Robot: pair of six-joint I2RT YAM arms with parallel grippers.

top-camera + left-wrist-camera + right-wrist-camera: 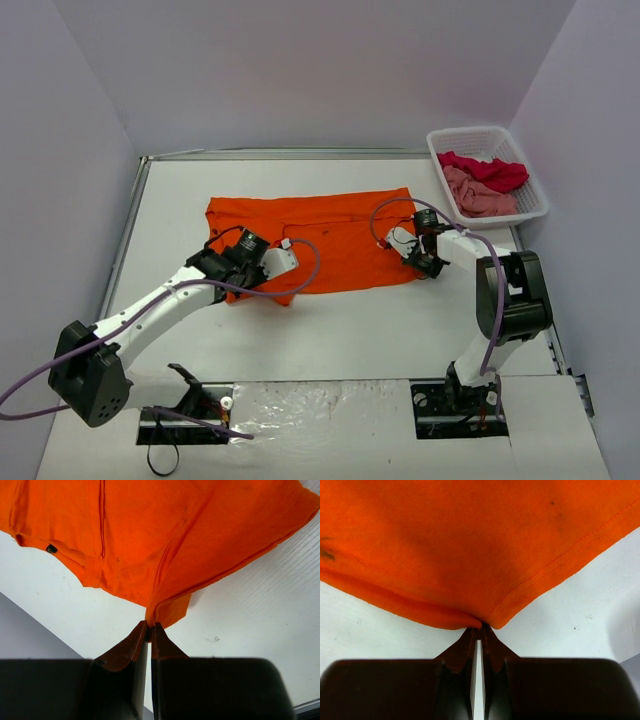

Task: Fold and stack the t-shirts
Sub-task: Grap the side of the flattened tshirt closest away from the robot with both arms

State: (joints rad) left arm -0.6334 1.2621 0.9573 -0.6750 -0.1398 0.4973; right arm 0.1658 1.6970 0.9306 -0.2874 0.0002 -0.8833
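Note:
A bright orange t-shirt (320, 240) lies spread across the middle of the white table. My left gripper (285, 262) sits at its near left edge, shut on a pinch of orange cloth (167, 611) that rises to a point between the fingertips (140, 635). At the shirt's near right corner my right gripper (428, 262) is shut on the hem (485, 617), the fabric bunching just above the tips. In the basket lie a crimson red t-shirt (490, 172) and a dusty pink t-shirt (478, 196).
A white lattice basket (440, 140) stands at the back right corner of the table. Purple cables (300, 285) loop from both arms over the shirt. Grey walls close in the left, back and right sides.

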